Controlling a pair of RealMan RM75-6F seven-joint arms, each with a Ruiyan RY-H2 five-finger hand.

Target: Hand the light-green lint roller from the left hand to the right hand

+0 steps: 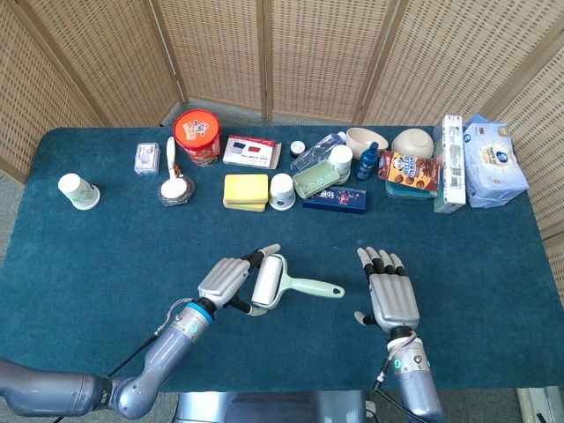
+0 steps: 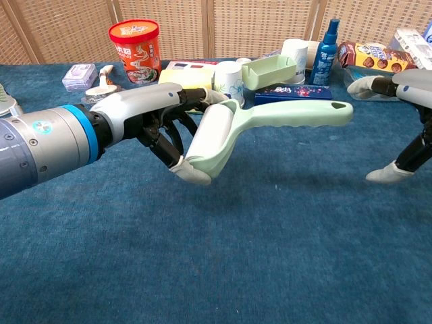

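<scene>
My left hand (image 1: 231, 282) (image 2: 152, 118) grips the roll end of the light-green lint roller (image 1: 286, 285) (image 2: 270, 121) above the blue tablecloth. The roller's handle points right, toward my right hand (image 1: 388, 293) (image 2: 401, 88). That hand is open, fingers spread and pointing away, empty. A gap separates the handle tip from the right hand in both views.
A row of items lines the far side of the table (image 1: 106, 256): a paper cup (image 1: 77, 190), a red tub (image 1: 197, 135), a yellow sponge (image 1: 245, 190), a green tray (image 1: 317, 181), a blue bottle (image 1: 368, 162), a snack box (image 1: 411, 172) and tissue packs (image 1: 493, 163).
</scene>
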